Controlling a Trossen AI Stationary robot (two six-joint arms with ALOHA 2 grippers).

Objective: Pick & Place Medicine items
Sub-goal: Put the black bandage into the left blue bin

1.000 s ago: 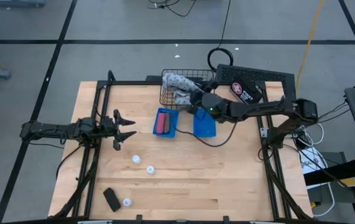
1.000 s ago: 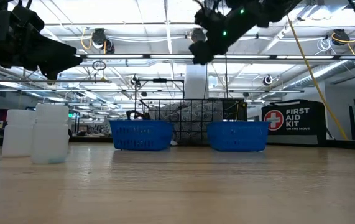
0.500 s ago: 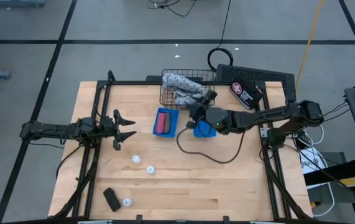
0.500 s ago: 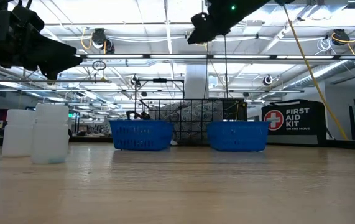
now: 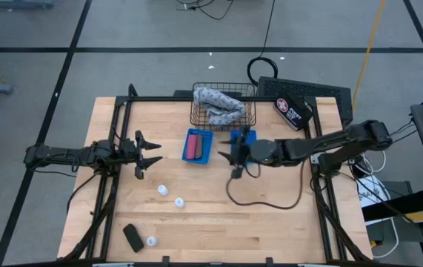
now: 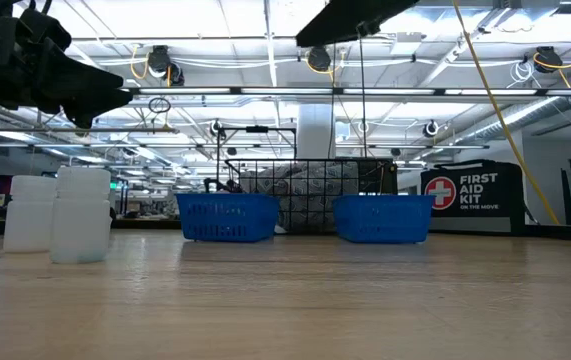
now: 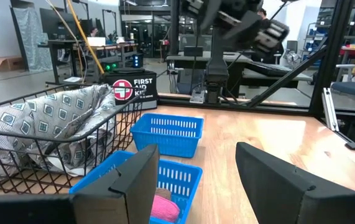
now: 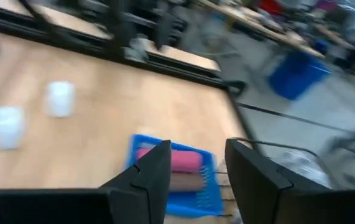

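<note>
While pink piece [image 5: 193,146] and brown piece [image 8: 178,181] lie binned in left tray [image 5: 197,146] near worktop's far edge, three bottles [image 5: 162,190] and black piece [image 5: 132,236] await pickup toward near-left corner. Right gripper [image 5: 235,156], fingers parted and empty, above right tray [image 5: 245,137]. Left gripper [image 5: 149,153], wide, idle near left edge.

Around your wooden bench [image 5: 270,215] you have a grey concrete floor [image 5: 122,74] crossed by dark lines. At twelve o'clock, black cables [image 5: 204,7] trail across it. Level with the bench top, you look into a hall under rows of bright ceiling lights [image 6: 265,20].
</note>
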